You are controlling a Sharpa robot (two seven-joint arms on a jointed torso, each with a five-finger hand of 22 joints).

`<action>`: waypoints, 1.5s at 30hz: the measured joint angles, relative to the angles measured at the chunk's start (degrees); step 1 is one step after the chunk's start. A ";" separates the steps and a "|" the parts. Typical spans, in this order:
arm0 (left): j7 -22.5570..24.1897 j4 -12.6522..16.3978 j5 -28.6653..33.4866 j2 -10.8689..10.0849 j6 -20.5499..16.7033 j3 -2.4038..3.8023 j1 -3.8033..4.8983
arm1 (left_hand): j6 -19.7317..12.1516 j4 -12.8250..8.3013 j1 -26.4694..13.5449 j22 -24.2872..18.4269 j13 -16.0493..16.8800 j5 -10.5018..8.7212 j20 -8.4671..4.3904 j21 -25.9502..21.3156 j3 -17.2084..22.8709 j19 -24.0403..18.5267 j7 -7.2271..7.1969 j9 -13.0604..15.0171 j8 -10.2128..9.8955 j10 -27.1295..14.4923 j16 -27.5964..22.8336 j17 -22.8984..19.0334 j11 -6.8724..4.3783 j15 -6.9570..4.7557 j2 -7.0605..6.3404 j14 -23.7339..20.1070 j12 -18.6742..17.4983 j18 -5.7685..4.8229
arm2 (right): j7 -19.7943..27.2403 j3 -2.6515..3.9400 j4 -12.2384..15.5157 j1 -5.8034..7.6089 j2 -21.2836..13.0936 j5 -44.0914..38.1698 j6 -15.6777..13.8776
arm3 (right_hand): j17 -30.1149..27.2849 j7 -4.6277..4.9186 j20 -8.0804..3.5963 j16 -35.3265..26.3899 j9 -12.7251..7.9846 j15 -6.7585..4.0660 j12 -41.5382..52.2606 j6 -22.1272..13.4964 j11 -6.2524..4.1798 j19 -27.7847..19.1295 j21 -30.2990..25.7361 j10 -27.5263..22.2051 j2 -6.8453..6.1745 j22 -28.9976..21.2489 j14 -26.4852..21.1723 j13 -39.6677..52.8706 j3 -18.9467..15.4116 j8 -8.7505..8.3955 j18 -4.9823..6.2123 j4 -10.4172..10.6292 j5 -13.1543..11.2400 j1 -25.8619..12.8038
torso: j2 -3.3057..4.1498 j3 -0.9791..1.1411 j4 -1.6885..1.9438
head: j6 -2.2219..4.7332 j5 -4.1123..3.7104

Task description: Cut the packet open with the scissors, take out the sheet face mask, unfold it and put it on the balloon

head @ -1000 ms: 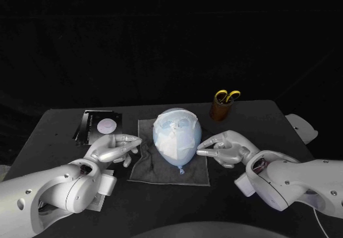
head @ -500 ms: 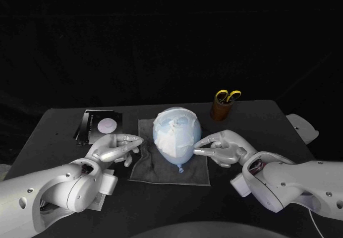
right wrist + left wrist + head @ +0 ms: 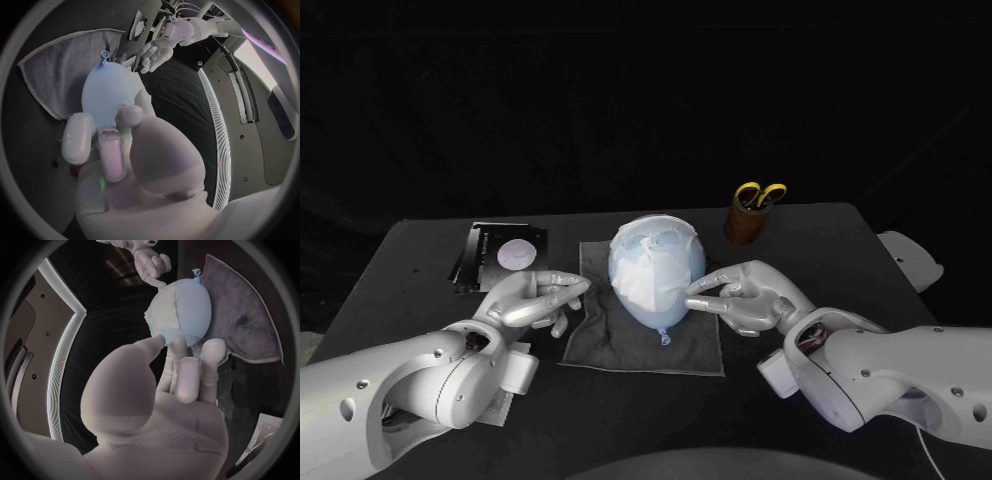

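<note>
White sheet face mask point(image 3: 653, 265) lies over the pale blue balloon point(image 3: 656, 312) on the grey cloth point(image 3: 596, 345), mid black tabletop point(image 3: 416, 270). Right hand point(image 3: 740, 300) touches the mask's right edge; pinching or pressing, can't tell. Left hand point(image 3: 531, 300) hovers empty, fingers loose. Likely thin and floppy: handle by edges.

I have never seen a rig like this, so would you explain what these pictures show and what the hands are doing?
It is a robot with two white arms ending in silver hands. One picture looks down from its head; the round ones come from cameras at each wrist. On the black table a pale blue balloon lies on a grey cloth, wearing the sheet face mask. The left hand sits beside the balloon, holding nothing; the right hand touches its other side, though whether it pinches the mask is unclear. Farther back are the packet, and scissors in a brown cup.
</note>
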 measured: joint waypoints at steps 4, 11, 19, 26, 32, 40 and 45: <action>-0.03 -0.06 0.02 0.02 0.06 0.00 0.00 | 0.00 0.00 0.00 0.07 0.00 0.00 0.00 0.00 0.00 0.00 0.00 0.00 0.00 0.00 0.00 0.02 0.00 0.00 0.00 0.00 0.00 0.00 | 0.81 0.00 0.07 -0.02 0.03 0.57 -0.37 | -0.01 0.00 0.00 0.00 0.00 0.09 0.00 0.00 0.01 0.00 0.00 0.01 0.23 0.01 -0.09 0.75 0.00 0.00 -0.01 0.00 0.00 0.23 | -0.01 -0.01 -0.01 | 0.00 0.01; -0.07 -0.10 0.07 0.02 0.14 0.00 0.00 | 0.00 -0.16 0.00 0.17 0.09 0.00 0.21 0.00 -0.16 0.21 -0.01 -0.10 0.00 0.00 0.00 0.10 0.00 0.00 0.00 0.00 0.00 0.00 | 1.95 0.01 0.42 -0.03 -0.21 1.18 -1.28 | -0.05 0.00 0.20 -0.05 0.00 0.18 0.22 0.00 0.01 0.19 0.32 0.01 0.30 0.32 -0.17 1.16 0.24 0.00 -0.04 -0.24 0.24 0.29 | -0.04 -0.01 -0.01 | -0.08 0.05; -0.08 -0.18 0.13 0.01 0.19 0.00 0.00 | 0.00 -0.16 0.25 0.29 0.09 0.00 0.21 0.37 -0.16 0.21 -0.01 -0.10 0.00 0.00 0.00 0.26 0.00 0.00 0.25 0.00 0.22 -0.01 | 2.69 0.02 0.57 -0.04 -1.22 1.35 -2.38 | -0.04 0.00 0.20 -0.20 0.00 0.20 0.25 0.00 0.00 0.19 0.67 0.00 0.45 0.63 -0.19 1.21 0.08 0.00 -0.04 -0.40 0.45 0.45 | -0.06 -0.01 -0.01 | 0.04 0.00; -0.10 -0.19 0.20 0.03 0.26 0.00 -0.01 | 0.00 -0.16 0.25 0.29 0.09 0.00 0.21 0.37 -0.16 0.20 -0.02 -0.10 0.00 0.00 0.00 0.26 0.00 0.00 0.25 -0.01 0.22 -0.01 | 3.17 0.02 -0.42 -0.04 -0.86 1.35 -2.90 | 0.01 0.00 0.22 0.00 0.00 0.31 0.44 0.00 -0.01 0.59 0.94 -0.01 0.67 1.00 -0.28 1.65 0.24 0.00 -0.06 -0.56 0.45 0.67 | -0.03 -0.01 0.00 | 0.33 -0.09; -0.13 -0.17 0.24 0.02 0.33 0.00 -0.01 | -0.21 -0.16 0.25 0.42 0.15 0.00 0.00 0.37 -0.16 0.41 0.18 -0.17 0.00 0.00 0.23 0.26 0.00 0.21 0.25 0.20 0.21 -0.02 | 3.32 0.03 -0.97 -0.03 0.39 1.34 -2.70 | 0.00 -0.28 0.20 0.00 0.10 0.32 0.50 0.29 0.03 0.62 1.07 -0.06 0.67 1.20 -0.29 2.01 0.05 0.00 -0.08 -0.75 0.26 0.67 | 0.01 -0.01 0.01 | 0.27 0.00; -0.19 -0.13 0.28 -0.08 0.40 0.00 -0.01 | -0.29 -0.16 0.25 0.43 0.16 0.00 0.00 0.37 -0.16 0.41 0.10 -0.17 0.00 0.00 0.22 0.33 0.00 0.21 0.25 0.20 0.21 -0.03 | 2.94 0.03 -1.15 -0.03 0.62 0.92 -1.60 | 0.00 -0.56 0.20 -0.04 0.24 0.29 1.26 1.41 0.56 0.62 1.33 -0.60 0.97 1.67 -0.26 2.01 -0.16 0.00 -0.43 -0.95 -1.01 0.38 | 0.01 -0.04 0.01 | -0.07 0.03; -0.23 -0.12 0.30 -0.14 0.42 0.00 -0.01 | -0.30 -0.16 0.25 0.42 0.16 0.00 0.00 0.37 -0.15 0.41 0.10 -0.18 -0.27 0.00 0.22 0.44 0.00 0.21 0.25 0.20 0.21 -0.03 | 2.48 0.03 -1.27 -0.03 0.46 0.34 -1.25 | -0.05 -0.64 0.20 -0.06 0.31 0.27 1.28 1.50 0.55 0.61 1.60 -0.60 0.97 1.76 -0.23 2.01 -0.16 0.00 -0.44 -0.95 -1.01 0.38 | -0.03 -0.03 0.01 | -0.10 0.08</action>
